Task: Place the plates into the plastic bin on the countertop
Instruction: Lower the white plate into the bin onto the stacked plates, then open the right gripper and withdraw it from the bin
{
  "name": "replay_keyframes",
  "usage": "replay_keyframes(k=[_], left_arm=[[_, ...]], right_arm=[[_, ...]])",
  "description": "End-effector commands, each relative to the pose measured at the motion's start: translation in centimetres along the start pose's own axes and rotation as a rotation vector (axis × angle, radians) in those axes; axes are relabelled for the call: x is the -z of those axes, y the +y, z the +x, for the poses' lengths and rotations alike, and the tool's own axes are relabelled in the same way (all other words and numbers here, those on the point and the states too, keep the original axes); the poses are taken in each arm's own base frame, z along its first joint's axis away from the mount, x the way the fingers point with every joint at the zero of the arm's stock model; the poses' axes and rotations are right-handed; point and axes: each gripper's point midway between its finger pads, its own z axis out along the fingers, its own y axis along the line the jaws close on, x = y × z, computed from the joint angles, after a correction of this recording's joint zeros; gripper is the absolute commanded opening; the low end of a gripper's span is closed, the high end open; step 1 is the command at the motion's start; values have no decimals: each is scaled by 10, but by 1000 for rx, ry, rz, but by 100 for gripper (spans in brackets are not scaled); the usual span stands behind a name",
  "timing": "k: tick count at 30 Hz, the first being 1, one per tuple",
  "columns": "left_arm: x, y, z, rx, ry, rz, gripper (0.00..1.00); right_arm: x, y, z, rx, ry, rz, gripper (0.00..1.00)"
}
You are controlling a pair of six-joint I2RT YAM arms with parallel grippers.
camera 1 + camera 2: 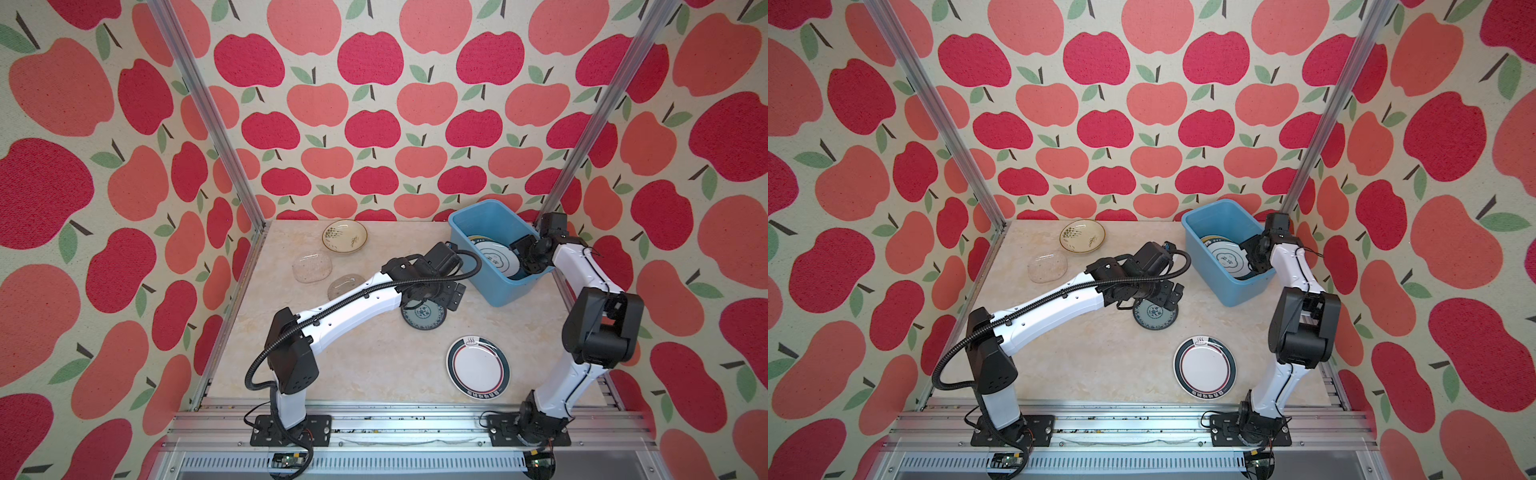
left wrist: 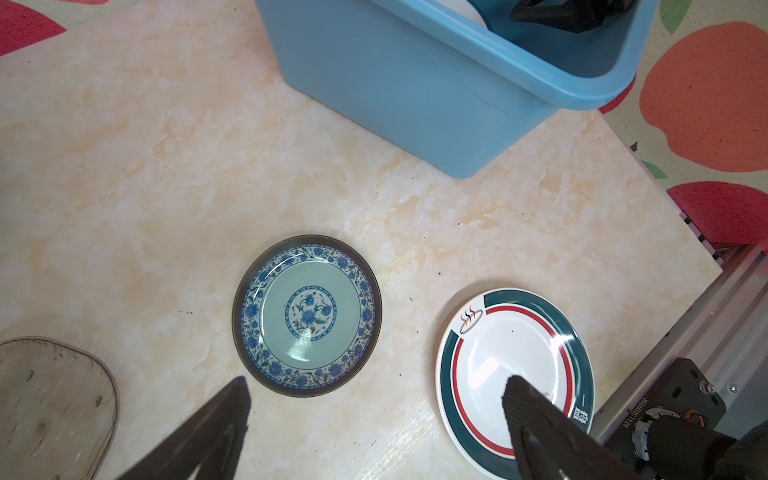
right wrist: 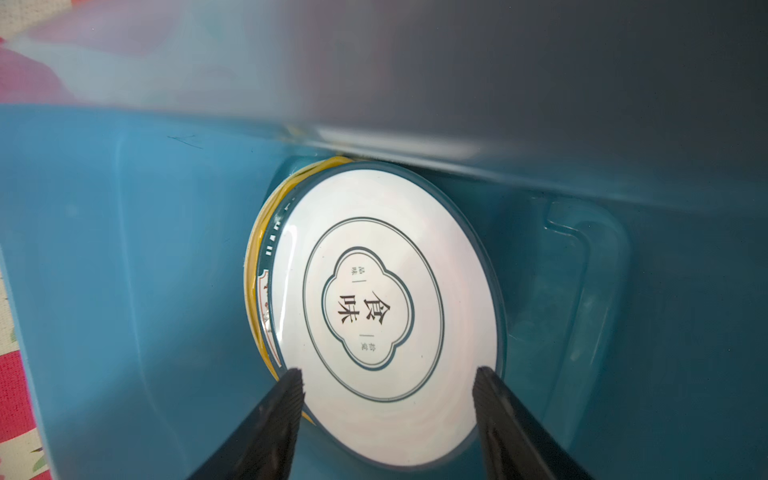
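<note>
countertop (image 1: 353, 361) — blue-patterned plate (image 2: 306, 316) | right gripper (image 3: 388, 374) — jaws apart inside plastic bin (image 1: 498, 291)

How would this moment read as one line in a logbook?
right gripper: open inside plastic bin, over white dark-rimmed plate | left gripper: open near small blue-patterned plate

hidden: yellow plate (image 3: 255, 241) mostly under white plate (image 3: 386, 311) | cut off: glass plate (image 2: 50, 407) | my left arm (image 1: 353, 299) covers part of blue-patterned plate (image 1: 426, 319)

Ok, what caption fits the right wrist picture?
Open right pincer over a white plate lying in the blue bin.
</note>
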Motion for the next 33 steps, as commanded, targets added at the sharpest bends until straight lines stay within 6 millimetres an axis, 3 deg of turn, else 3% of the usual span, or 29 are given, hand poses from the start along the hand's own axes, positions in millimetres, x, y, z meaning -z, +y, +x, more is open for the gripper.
replay_keyframes(k=[1, 6, 10, 13, 15, 18, 23, 26, 33], left_arm=[[-2, 5, 5, 29, 14, -17, 97], [-3, 4, 11, 56, 34, -12, 97], [-3, -3, 21, 84, 74, 19, 96], [-1, -10, 33, 131, 129, 40, 96], [1, -13, 45, 186, 183, 49, 96], [5, -29, 67, 259, 283, 95, 95], [7, -57, 117, 337, 492, 129, 95], [2, -71, 145, 394, 586, 140, 94], [-25, -79, 187, 581, 648, 155, 94]], right_arm=[[9, -4, 14, 63, 52, 48, 70], [33, 9, 11, 129, 22, 14, 71], [75, 45, 11, 233, -28, -119, 70], [119, 67, 30, 375, -37, -198, 69], [141, 66, 54, 468, -5, -213, 69], [161, 36, 100, 541, 105, -182, 68], [174, -47, 178, 574, 299, -83, 68], [178, -96, 208, 553, 360, -26, 68], [160, -166, 244, 524, 444, 85, 69]])
